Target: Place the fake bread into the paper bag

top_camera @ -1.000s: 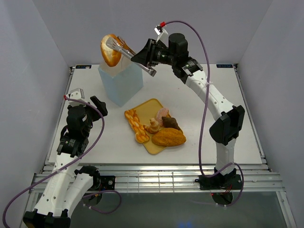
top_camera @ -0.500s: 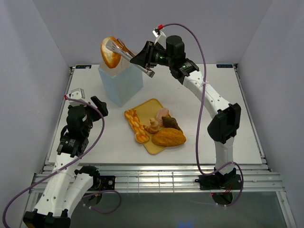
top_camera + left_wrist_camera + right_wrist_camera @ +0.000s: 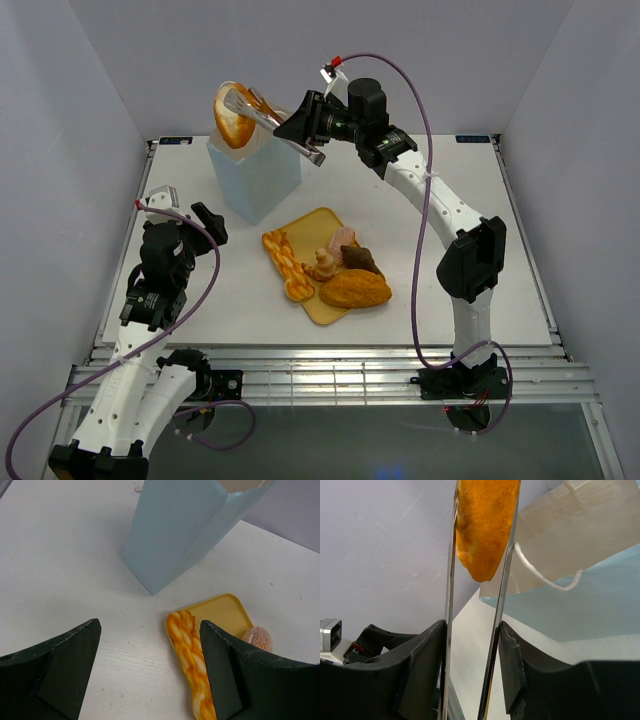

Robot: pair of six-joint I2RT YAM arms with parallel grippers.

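My right gripper [image 3: 312, 125] is shut on long metal tongs [image 3: 278, 122]. The tongs clamp a white-orange loaf [image 3: 236, 116] in the air, just above the open top of the pale blue paper bag [image 3: 255, 180]. In the right wrist view the loaf [image 3: 482, 525] hangs between the tong arms [image 3: 451, 605], with the bag [image 3: 590, 605] and its white cord handle [image 3: 545, 577] behind. My left gripper [image 3: 185, 208] is open and empty, low at the left of the bag [image 3: 180, 535].
A yellow tray [image 3: 318, 222] in front of the bag holds an orange braid [image 3: 282, 255], a tan croissant [image 3: 322, 265], a dark brown roll [image 3: 362, 260], a pinkish piece [image 3: 345, 238] and a golden oval loaf [image 3: 355, 290]. The braid [image 3: 192, 662] lies near my left fingers.
My right arm has shifted the tongs and loaf slightly down towards the bag's opening, and the loaf has turned more edge-on. The left arm has not moved.
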